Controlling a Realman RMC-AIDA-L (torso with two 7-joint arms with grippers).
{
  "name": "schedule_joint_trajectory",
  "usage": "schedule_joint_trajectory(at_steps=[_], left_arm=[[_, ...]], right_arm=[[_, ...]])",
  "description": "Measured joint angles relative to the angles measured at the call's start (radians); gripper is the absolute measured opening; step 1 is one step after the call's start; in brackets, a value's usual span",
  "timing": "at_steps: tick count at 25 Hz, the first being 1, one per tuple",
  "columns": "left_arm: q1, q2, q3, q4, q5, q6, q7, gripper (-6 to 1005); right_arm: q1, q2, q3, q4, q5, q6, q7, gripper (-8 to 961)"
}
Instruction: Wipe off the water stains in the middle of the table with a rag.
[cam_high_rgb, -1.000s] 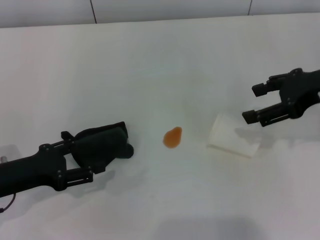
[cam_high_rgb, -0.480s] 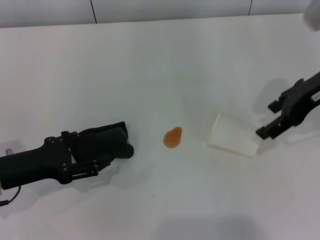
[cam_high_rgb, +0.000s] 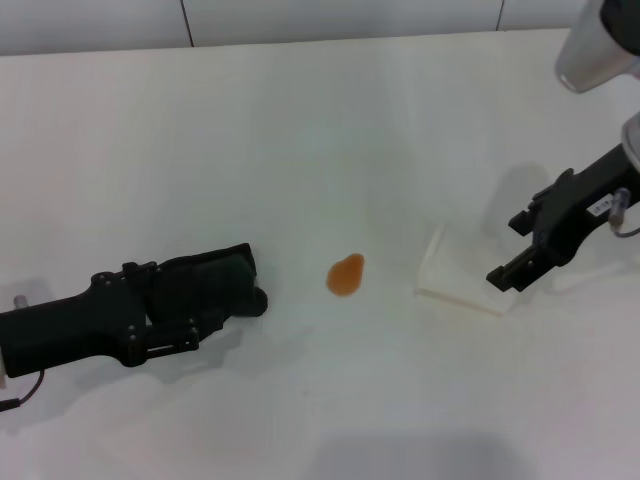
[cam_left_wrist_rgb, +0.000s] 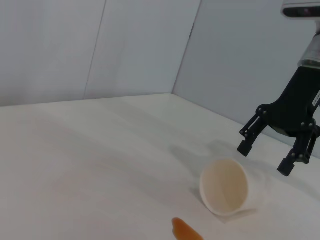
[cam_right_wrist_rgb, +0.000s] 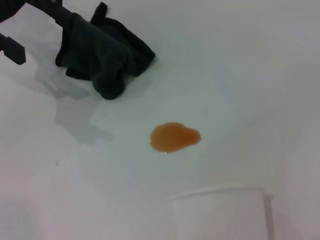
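While the orange water stains (cam_high_rgb: 345, 274) sit untouched mid-desk (cam_high_rgb: 320, 130), the left claw (cam_high_rgb: 205, 300) lies low at the left with the rag (cam_high_rgb: 215, 280) bunched at its tip. The right wrist view shows the dark cloth lumped under the claw frame, so it is likely clamped on it, though finger contact isn't clear. The rag is near the stain but apart from it, staged for a sweep rightward. Just right of the stain, a white translucent cup (cam_high_rgb: 460, 275) lies on its side, mouth toward the left arm. The right claw (cam_high_rgb: 525, 245) hangs just beside the cup, fingers spread, gripping nothing, probably clear of the wipe path.
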Motion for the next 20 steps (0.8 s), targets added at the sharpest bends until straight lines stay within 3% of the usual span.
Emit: schedule_joint_trajectory(at_steps=[7,20], left_arm=[[0.0,0.0,0.0,0.0,0.0,0.002,0.002,799],[0.0,0.0,0.0,0.0,0.0,0.002,-0.001,796]], right_arm=[[-0.006,0.002,-0.075,0.022,0.003,0.067,0.024,859],[-0.012,0.003,-0.116,0.089,0.008,0.139,0.031,852]])
